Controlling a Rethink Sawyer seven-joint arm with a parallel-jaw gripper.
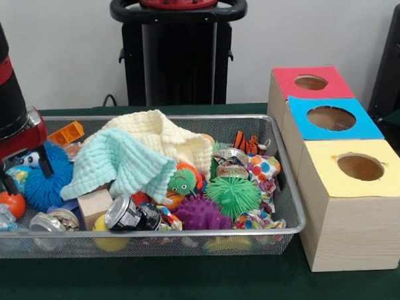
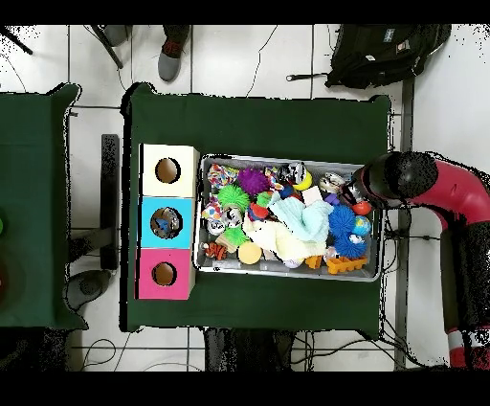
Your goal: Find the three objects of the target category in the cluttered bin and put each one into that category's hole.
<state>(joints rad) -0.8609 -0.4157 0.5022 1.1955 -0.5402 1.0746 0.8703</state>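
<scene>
Risks first: red-and-black arm w/ dark two-finger gripper (image 1: 22,172) sits low over the end of the wire-mesh metal bin (image 1: 281,186) farthest from the boxes, fingers spread apart w/ nothing between them, beside a fuzzy blue spiky ball (image 1: 47,176) and just beside a small orange ball (image 1: 14,203). Target category isn't stated, so can't tell which 3 items count; prob. some sit under the cloths. Closing here could snag the mint-green waffle-knit cloth (image 1: 121,163) or grab two things at once, since items are touching and stacked. The crushed silver drink can (image 1: 131,214) looks slippery, likely to roll out of a pinch. Long carry across the full bin to the holes → a drop back into clutter is possible. Counts: 3 wooden boxes w/ round holes, red-topped (image 1: 313,83), blue-topped (image 1: 331,118), yellow-topped (image 1: 357,168); blue one seems to hold something already (overhead). 2 cloths, mint plus cream knit cloth (image 1: 169,138). Spiky balls: blue, green (image 1: 234,195), purple (image 1: 199,213) = 3 at least. 1 plain wooden block (image 1: 94,204). 1 orange plastic piece (image 1: 66,133).
</scene>
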